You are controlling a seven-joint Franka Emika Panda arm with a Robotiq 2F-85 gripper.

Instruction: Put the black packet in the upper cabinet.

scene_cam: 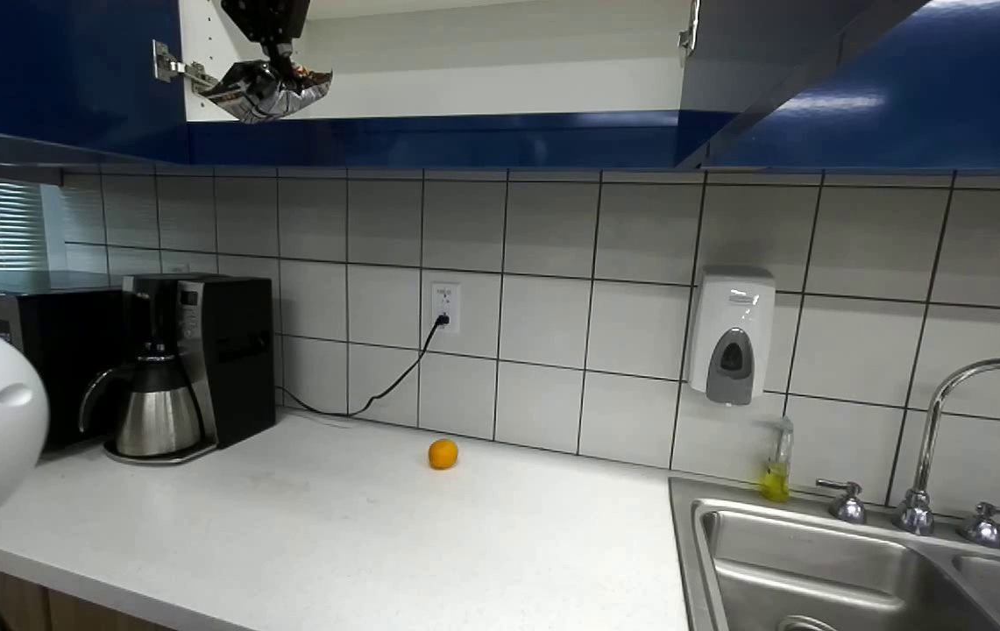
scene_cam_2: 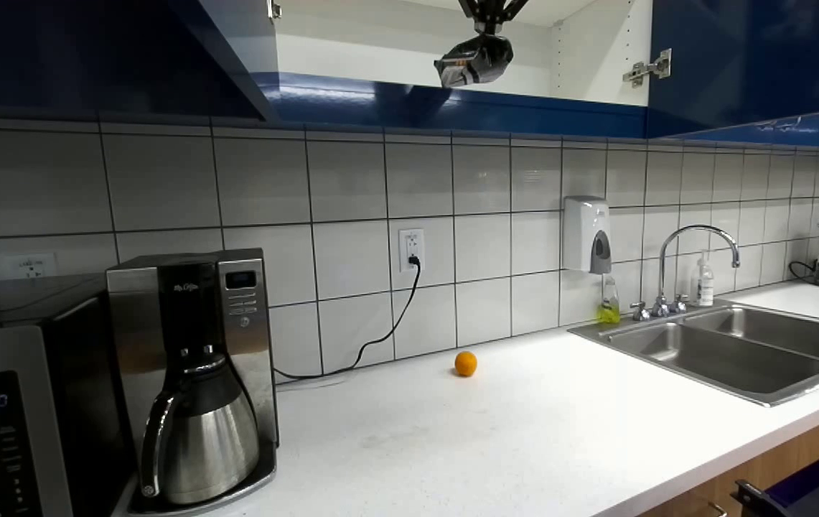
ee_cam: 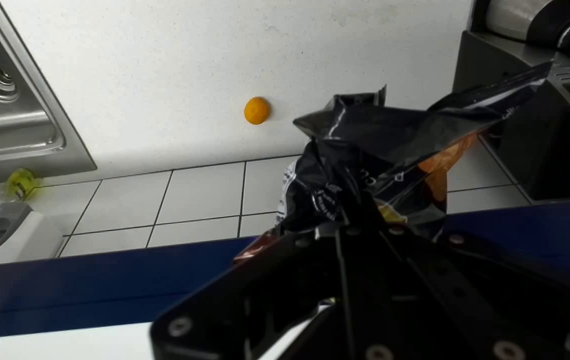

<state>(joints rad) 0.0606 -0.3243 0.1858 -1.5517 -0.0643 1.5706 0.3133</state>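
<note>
Tool (scene_cam_2: pixel 489 27) was clamped on the black packet (scene_cam_2: pixel 479 61), which hung at the upper cabinet's (scene_cam_2: pixel 352 43) open front, near its blue sill (scene_cam: pixel 464 141); presumably held high to clear it before release inside.

In both exterior views, the packet (scene_cam_2: pixel 472 63) hung from the gripper (scene_cam_2: pixel 487 29) before the upper cabinet (scene_cam_2: pixel 380 100). The coffee maker (scene_cam_2: pixel 194 373) stood on the countertop (scene_cam_2: pixel 524 431), left of the sink (scene_cam_2: pixel 732 359)

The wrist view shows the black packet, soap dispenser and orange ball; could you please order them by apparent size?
1. Black packet, closest of the three
2. Soap dispenser, partly hidden
3. Orange ball
</note>
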